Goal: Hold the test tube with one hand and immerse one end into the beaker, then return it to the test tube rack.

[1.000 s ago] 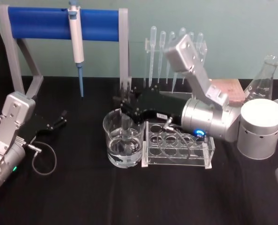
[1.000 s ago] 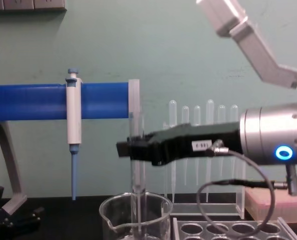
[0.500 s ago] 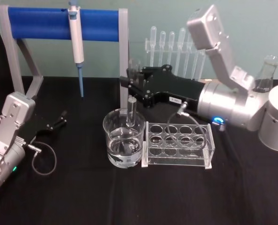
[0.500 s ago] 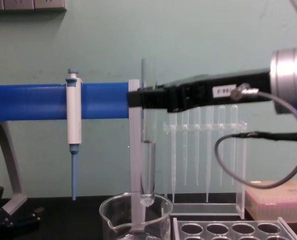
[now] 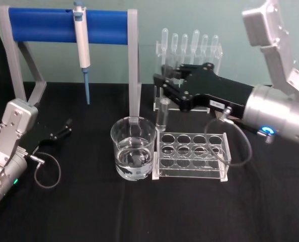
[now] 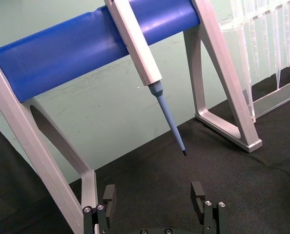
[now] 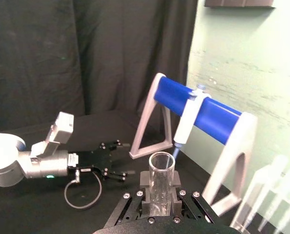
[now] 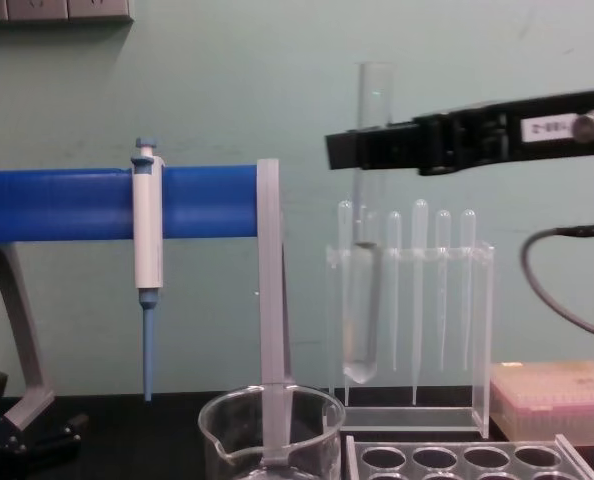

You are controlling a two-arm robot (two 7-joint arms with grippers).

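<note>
The test tube point(image 5: 163, 116) hangs upright, its lower part holding clear liquid, with my right gripper point(image 5: 164, 83) shut on its upper part. In the chest view the test tube point(image 8: 361, 300) ends above and to the right of the beaker point(image 8: 272, 435), clear of its rim, under the right gripper point(image 8: 352, 150). The beaker point(image 5: 133, 148) stands on the black table with liquid in it. From the right wrist, the tube's open rim point(image 7: 161, 161) rises between the right gripper point(image 7: 160, 195) fingers. My left gripper point(image 5: 64, 130) rests parked at the table's left; the left gripper point(image 6: 154, 195) is open and empty.
A clear rack point(image 5: 192, 154) with round holes stands right of the beaker, under the tube's right side. Behind are a blue pipette stand point(image 5: 69, 25) with a white-and-blue pipette point(image 5: 82, 40), a row of droppers point(image 5: 190, 43), and a pink box point(image 8: 552, 400) at far right.
My right gripper has lifted the test tube out of the beaker and carried it rightward toward the rack. The left arm has not moved.
</note>
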